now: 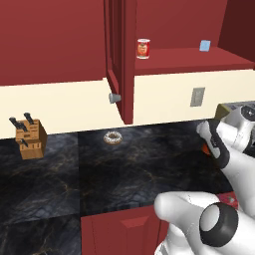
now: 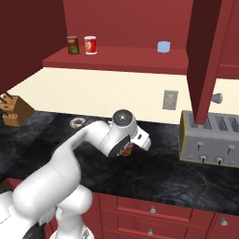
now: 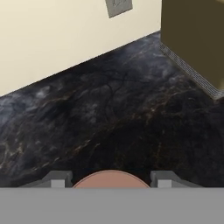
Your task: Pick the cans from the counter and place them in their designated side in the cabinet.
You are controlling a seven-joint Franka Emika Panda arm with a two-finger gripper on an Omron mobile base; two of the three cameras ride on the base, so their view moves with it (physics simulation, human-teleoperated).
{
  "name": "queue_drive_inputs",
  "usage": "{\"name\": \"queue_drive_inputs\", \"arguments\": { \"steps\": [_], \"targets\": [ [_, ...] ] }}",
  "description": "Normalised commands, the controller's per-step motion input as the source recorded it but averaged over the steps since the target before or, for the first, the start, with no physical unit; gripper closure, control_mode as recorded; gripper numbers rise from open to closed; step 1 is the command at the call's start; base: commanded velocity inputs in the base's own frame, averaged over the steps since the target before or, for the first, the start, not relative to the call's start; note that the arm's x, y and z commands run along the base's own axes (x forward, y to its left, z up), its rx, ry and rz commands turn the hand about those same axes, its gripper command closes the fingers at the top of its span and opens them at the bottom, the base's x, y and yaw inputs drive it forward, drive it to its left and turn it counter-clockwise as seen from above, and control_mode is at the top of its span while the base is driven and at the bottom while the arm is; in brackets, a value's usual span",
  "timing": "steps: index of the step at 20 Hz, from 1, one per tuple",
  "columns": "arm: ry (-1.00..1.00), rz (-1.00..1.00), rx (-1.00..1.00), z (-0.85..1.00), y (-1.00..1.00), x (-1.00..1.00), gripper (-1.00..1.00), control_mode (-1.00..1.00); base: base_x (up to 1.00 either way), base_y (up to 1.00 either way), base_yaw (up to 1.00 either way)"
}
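Note:
My gripper is shut on a can, whose pale pink top shows between the two fingertips. From the right base view the hand points down at the counter, and the red can peeks out beneath it, left of the toaster. A sliver of this can shows by the hand in the left base view. In the open cabinet, a bright red can and a darker maroon can stand side by side on the shelf's left.
A light-blue box sits further right on the shelf. The open cabinet door with its grey knob hangs above a toaster. A doughnut and a knife block are at the counter's left.

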Motion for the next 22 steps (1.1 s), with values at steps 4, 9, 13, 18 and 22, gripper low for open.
{"name": "queue_drive_inputs", "arguments": {
  "steps": [4, 9, 13, 18, 22],
  "targets": [
    [-0.05, 0.00, 0.00, 0.20, 0.14, -0.19, 1.00, -1.00, 0.00, 0.00, 0.00],
    [-0.05, 0.00, 0.00, 0.19, 0.18, -0.23, 1.00, -1.00, 0.00, 0.00, 0.00],
    [-0.06, 0.00, 0.00, 0.28, 0.17, -0.25, 1.00, -1.00, 0.00, 0.00, 0.00],
    [-0.06, 0.00, 0.00, 0.34, 0.12, -0.23, 1.00, -1.00, 0.00, 0.00, 0.00],
    [-0.05, 0.00, 0.00, 0.33, 0.10, -0.23, 1.00, -1.00, 0.00, 0.00, 0.00]
  ]
}}
